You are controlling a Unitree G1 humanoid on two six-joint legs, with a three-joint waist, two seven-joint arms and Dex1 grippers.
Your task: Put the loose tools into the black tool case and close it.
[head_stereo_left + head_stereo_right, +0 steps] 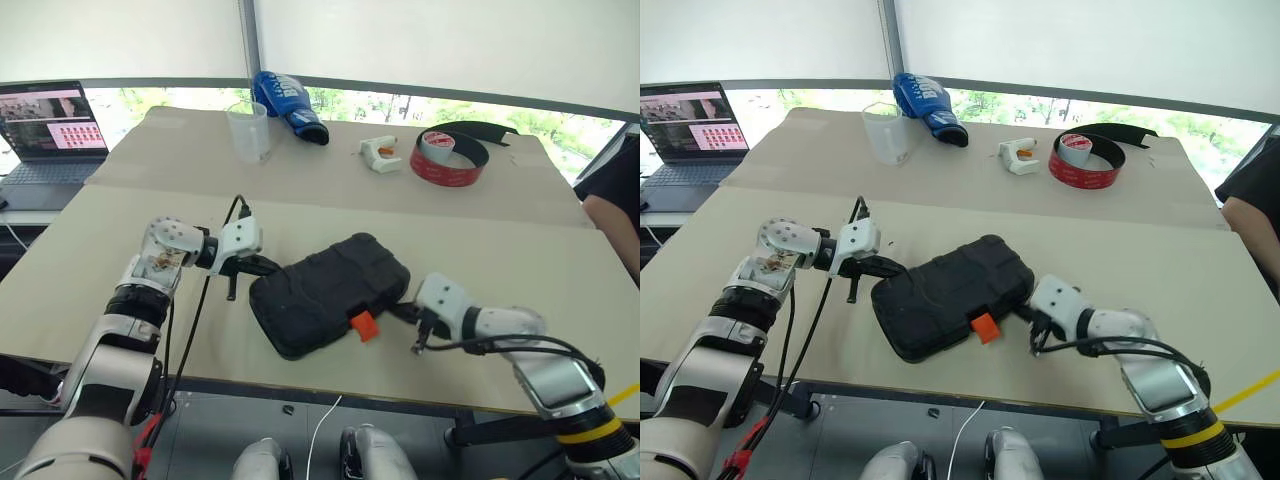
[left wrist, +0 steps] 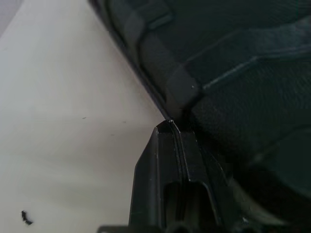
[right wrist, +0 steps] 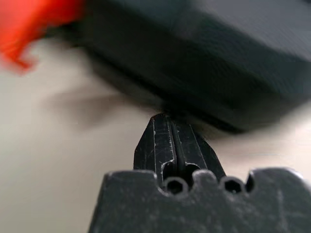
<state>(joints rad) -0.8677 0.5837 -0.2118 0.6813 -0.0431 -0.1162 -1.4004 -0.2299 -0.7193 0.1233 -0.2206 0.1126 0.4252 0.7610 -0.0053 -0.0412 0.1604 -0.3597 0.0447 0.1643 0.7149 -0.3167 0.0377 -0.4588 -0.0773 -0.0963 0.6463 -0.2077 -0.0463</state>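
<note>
The black tool case (image 1: 330, 290) lies closed and askew near the table's front edge, its orange latch (image 1: 364, 325) facing the front. No loose tools are in view. My left gripper (image 1: 268, 267) is shut, and its tip rests against the case's left end, at the seam of the case (image 2: 233, 58) in the left wrist view. At the case's right end, my right gripper (image 1: 405, 310) is also shut, its tip against the lower edge of the case (image 3: 194, 53). The latch (image 3: 34, 24) shows blurred off to one side in the right wrist view.
At the back of the table stand a clear plastic cup (image 1: 250, 130), a blue bag (image 1: 288, 105), a small white and orange object and a big red-and-grey tape roll (image 1: 448, 155). A laptop (image 1: 45, 130) sits far left. A person's arm (image 1: 615, 205) shows at the right edge.
</note>
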